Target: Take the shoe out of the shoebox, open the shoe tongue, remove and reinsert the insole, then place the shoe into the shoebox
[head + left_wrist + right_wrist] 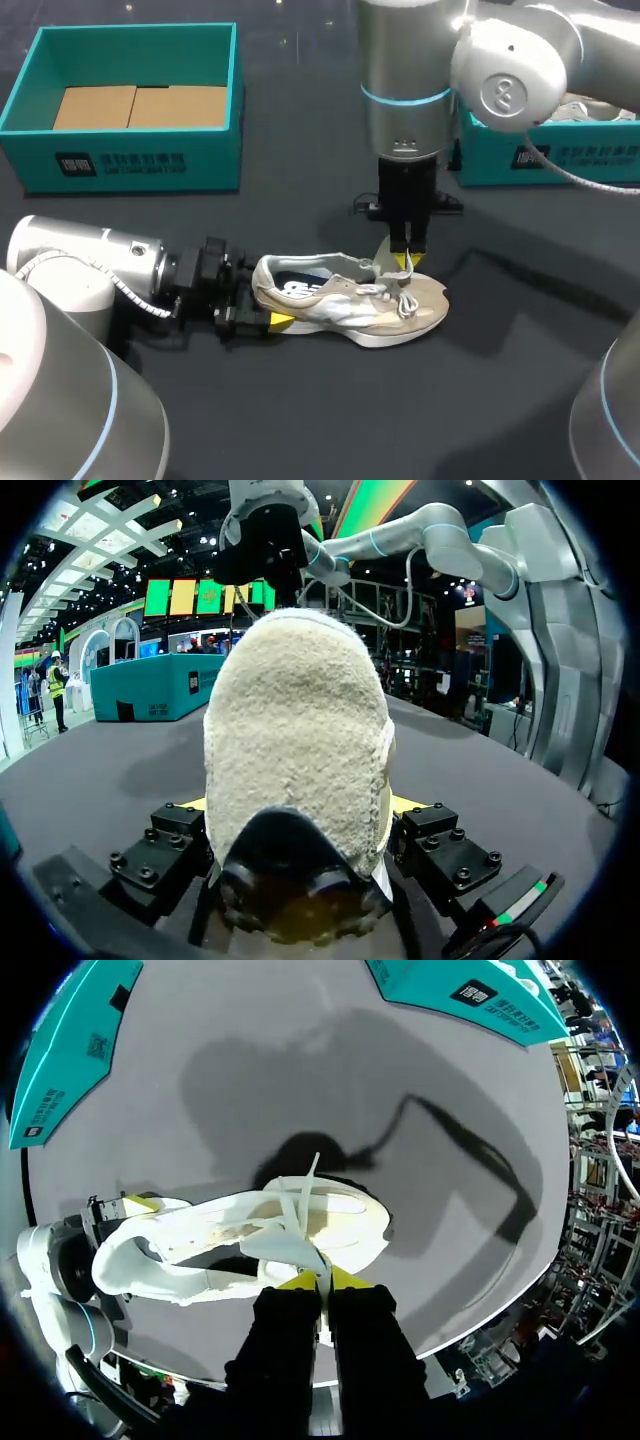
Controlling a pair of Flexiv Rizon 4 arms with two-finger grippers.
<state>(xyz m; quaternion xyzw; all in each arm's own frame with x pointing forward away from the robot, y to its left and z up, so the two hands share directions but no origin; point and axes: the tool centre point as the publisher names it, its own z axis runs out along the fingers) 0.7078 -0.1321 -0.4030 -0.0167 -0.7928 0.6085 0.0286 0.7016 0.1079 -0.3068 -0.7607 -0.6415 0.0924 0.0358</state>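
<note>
Near the middle of the table point(300, 420), the shoe point(345, 300) is sitting on its sole, toe to the right. I am clamping its heel between the fingers of my left gripper point(268, 305), and my right gripper point(405, 262) is pinching the tongue point(290, 1250) from above, tips pressed together on it. To open it well, I should be lifting slowly toward the toe with the heel pinned. White print is showing on the green box point(140, 160) at far left; I am not reading it off.

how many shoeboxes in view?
2. Left shoebox at the far left, cardboard inside; right shoebox at the far right, partly behind the right arm. None seems hidden.
</note>
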